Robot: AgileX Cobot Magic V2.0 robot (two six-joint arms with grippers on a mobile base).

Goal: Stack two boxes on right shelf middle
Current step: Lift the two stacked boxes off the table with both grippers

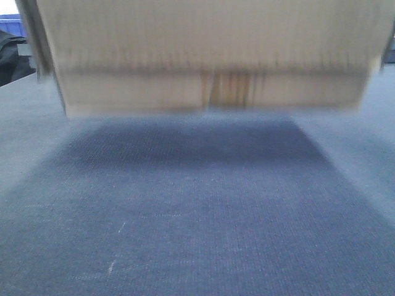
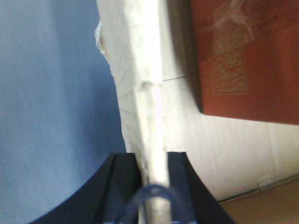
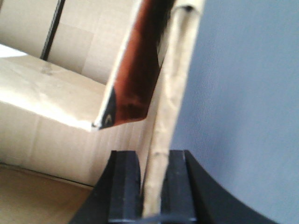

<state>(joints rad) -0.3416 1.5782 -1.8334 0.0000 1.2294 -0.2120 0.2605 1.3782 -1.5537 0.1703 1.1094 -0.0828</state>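
A brown corrugated cardboard box hangs blurred above the blue-grey surface and fills the top of the front view. My left gripper is shut on the thin upright edge of the box's left wall. My right gripper is shut on the edge of the opposite wall. A flat red-brown packet with a pale printed pattern leans inside the box, and the right wrist view shows the packet edge-on. The shelf is out of view.
A blue-grey woven surface spreads under the box, which casts a dark shadow on it. At the far left edge lie a dark bundle and a blue bin.
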